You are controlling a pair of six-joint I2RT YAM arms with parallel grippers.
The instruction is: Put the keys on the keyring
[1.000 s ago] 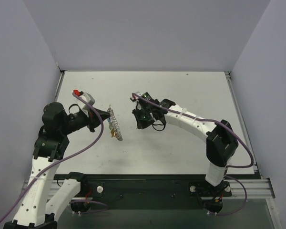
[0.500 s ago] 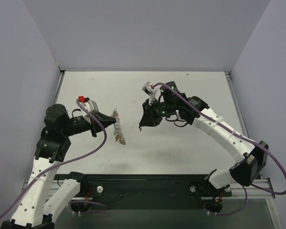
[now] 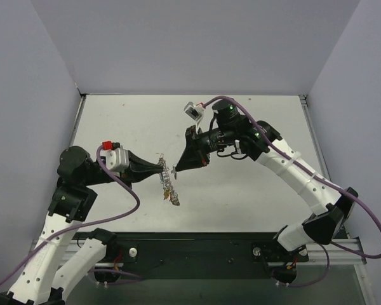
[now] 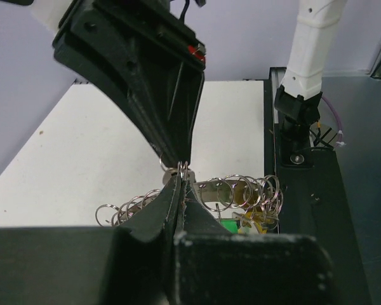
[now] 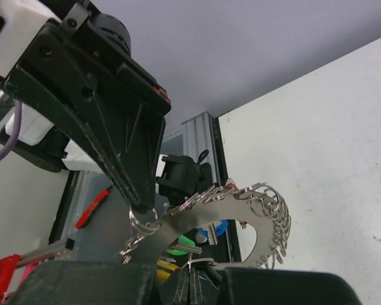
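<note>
Left gripper clenched on keyring at its 9 o'clock, right wrist view. Right gripper clenched near 6, hold unclear. Looks light, stiff, slick; pinch its flat face.

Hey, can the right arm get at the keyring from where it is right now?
Probably yes. The left tool holds the keyring up off the table, and the shut tip of the right tool is right beside it, with the small metal key it holds between them. It would have to open to take hold.
</note>
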